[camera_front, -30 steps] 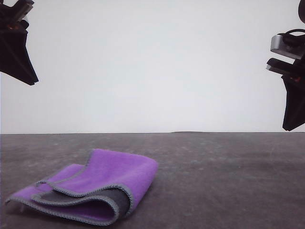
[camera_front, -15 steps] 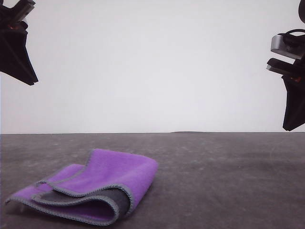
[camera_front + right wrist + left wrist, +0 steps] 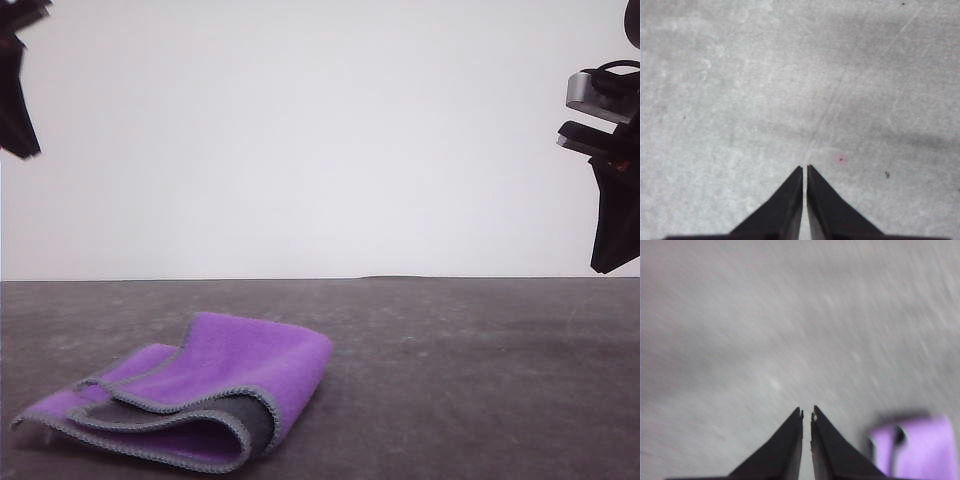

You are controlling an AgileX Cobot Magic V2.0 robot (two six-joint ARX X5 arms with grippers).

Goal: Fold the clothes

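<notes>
Left gripper (image 3: 807, 414): black tapered fingers were drawn together, only a hairline slit between the tips, nothing between them. In the front view it sat high at the upper left edge (image 3: 12, 95), well above the table.
Left wrist view: picture was streaked with blur; fingertips hung over bare grey surface.
Right gripper (image 3: 804, 169): black pointed fingers were likewise pressed together, tips nearly touching, nothing held. In the front view it hung at the right edge (image 3: 612, 262), tip pointing down, clear of the table.
Right arm hardware: a grey block with black cabling (image 3: 597, 95) sat above the fingers.
Below right gripper: bare grey tabletop with a faint crease line and a small pink spot (image 3: 841, 158) just beside the fingertips.
Cloth: soft fleece cloth, bright purple with a dark grey face and light grey stitched edging (image 3: 200, 395), lay folded in loose layers on the near left part of the table, well apart from both grippers. The purple side faced up; a dark grey band showed at the rolled front fold.
Cloth, left wrist view: a blurred purple corner (image 3: 920, 447) was near the fingers, not touching.
Table: dark grey matte surface (image 3: 470, 370).
Backdrop: plain white wall (image 3: 320, 140).
</notes>
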